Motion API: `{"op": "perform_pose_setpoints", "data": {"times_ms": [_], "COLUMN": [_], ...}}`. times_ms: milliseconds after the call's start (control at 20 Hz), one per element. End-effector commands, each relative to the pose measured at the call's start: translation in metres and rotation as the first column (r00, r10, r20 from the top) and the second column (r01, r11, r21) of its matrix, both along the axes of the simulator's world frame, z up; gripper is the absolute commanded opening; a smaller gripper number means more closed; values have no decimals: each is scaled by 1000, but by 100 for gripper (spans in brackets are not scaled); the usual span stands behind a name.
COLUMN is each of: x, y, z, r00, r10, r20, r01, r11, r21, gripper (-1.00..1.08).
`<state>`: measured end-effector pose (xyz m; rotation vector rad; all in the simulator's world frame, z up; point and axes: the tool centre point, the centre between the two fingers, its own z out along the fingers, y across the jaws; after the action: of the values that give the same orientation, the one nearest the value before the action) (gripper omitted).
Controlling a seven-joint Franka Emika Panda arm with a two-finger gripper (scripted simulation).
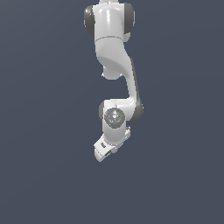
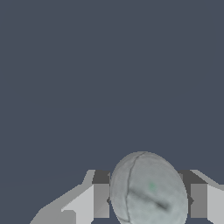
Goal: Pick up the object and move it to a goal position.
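In the wrist view the pale grey-green ball point(image 2: 148, 190) sits between my two fingers point(image 2: 101, 199). Each finger meets a side of the ball, so my gripper point(image 2: 150, 197) is shut on it. A dark seam and a smudge mark the ball's surface. In the exterior view the white arm hangs down from the top edge. Its hand point(image 1: 104, 149) is tilted toward the exterior view's left. The fingers and the ball are hidden under the hand there.
A plain dark blue-grey ground point(image 1: 175, 175) fills both views. No other object, marker or edge shows.
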<state>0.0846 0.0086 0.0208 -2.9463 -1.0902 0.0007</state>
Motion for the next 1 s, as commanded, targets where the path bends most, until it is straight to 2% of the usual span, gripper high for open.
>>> {"op": "perform_pose_setpoints", "data": {"times_ms": [0, 500, 950], "x": [0, -6, -27], "y": [0, -6, -23], "z": [0, 16, 68], "r00": [1000, 1000, 1000], "r10": [0, 0, 0], "r20": [0, 0, 0], "r01": [0, 0, 0], "r11": [1000, 1000, 1000], "r21": [0, 0, -1], "gripper": [-100, -100, -100]}}
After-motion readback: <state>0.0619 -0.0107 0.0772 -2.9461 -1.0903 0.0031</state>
